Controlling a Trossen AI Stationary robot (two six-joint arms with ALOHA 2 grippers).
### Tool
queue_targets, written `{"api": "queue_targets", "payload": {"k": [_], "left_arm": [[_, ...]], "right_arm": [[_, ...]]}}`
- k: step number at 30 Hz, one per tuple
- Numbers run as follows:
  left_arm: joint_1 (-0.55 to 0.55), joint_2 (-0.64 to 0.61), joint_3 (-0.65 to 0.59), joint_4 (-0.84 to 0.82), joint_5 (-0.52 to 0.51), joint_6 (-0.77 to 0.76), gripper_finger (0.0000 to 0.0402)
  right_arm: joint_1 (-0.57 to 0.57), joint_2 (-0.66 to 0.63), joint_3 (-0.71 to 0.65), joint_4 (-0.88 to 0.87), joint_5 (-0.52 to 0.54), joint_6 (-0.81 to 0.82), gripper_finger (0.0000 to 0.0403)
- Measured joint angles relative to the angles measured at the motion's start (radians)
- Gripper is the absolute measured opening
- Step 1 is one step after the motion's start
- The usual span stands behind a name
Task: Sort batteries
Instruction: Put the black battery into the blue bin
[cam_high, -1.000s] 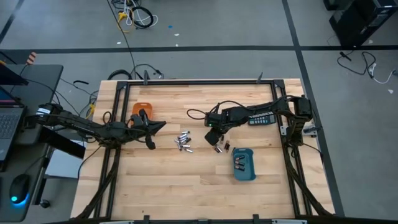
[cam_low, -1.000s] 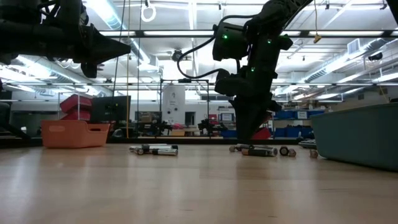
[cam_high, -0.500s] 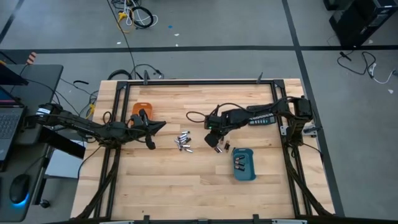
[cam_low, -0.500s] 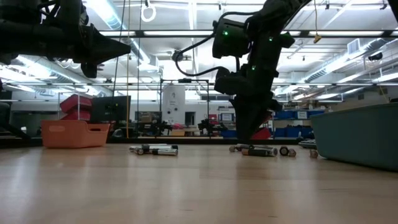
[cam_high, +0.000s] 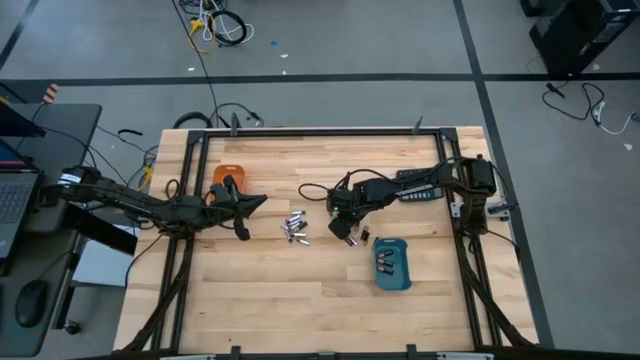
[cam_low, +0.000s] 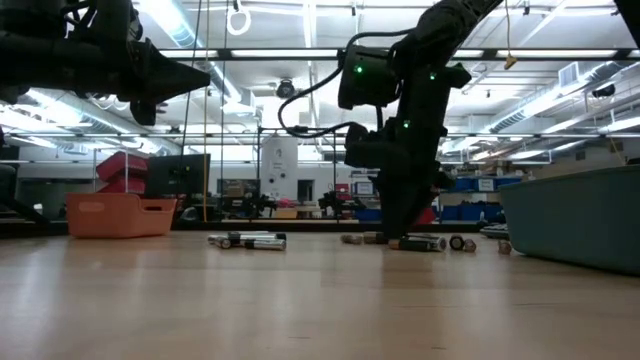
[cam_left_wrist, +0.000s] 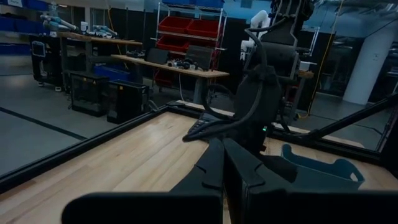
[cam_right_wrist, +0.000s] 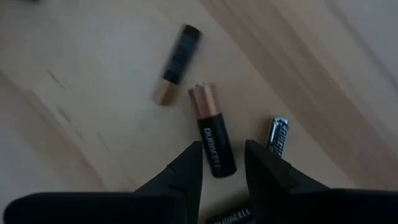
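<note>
Small batteries lie on the wooden table in two groups: one cluster (cam_high: 294, 228) in the middle, another (cam_high: 357, 236) under my right gripper (cam_high: 345, 228). That gripper points down and is open. In the right wrist view its fingers stand on either side of a black-and-copper battery (cam_right_wrist: 213, 140) lying flat; a second such battery (cam_right_wrist: 176, 63) and a silvery one (cam_right_wrist: 278, 134) lie nearby. My left gripper (cam_high: 255, 205) is shut and hovers above the table beside the orange tray (cam_high: 228, 177). The blue tray (cam_high: 392, 263) holds a few batteries.
A black calculator (cam_high: 420, 192) lies by the far right of the table, behind the right arm. In the low view the orange tray (cam_low: 118, 215) stands on the left and the blue tray (cam_low: 575, 225) on the right. Bare wood spans most of the near half of the table.
My right gripper has shifted slightly toward the table's left edge, staying low over the right group of batteries. One battery of that group has rolled out toward the left, away from the gripper. The left arm has kept still.
</note>
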Motion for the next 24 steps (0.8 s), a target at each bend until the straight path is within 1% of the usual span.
{"api": "queue_targets", "payload": {"k": [6, 10, 13, 19, 24], "left_arm": [[0.0, 0.0, 0.0, -0.008, 0.0, -0.002, 0.0], [0.0, 0.0, 0.0, -0.014, 0.0, -0.003, 0.0], [0.0, 0.0, 0.0, -0.024, 0.002, -0.005, 0.0], [0.0, 0.0, 0.0, -0.053, 0.035, -0.028, 0.0], [0.0, 0.0, 0.0, -0.053, 0.035, -0.032, 0.0]], "right_arm": [[0.0, 0.013, 0.001, 0.016, -0.002, -0.028, 0.0105], [0.0, 0.019, 0.003, 0.017, -0.001, -0.049, 0.0095], [0.0, 0.019, 0.003, 0.016, -0.001, -0.058, 0.0079], [-0.001, 0.019, 0.002, 0.018, -0.002, -0.089, 0.0024], [-0.001, 0.019, 0.003, 0.022, -0.002, -0.102, 0.0022]]}}
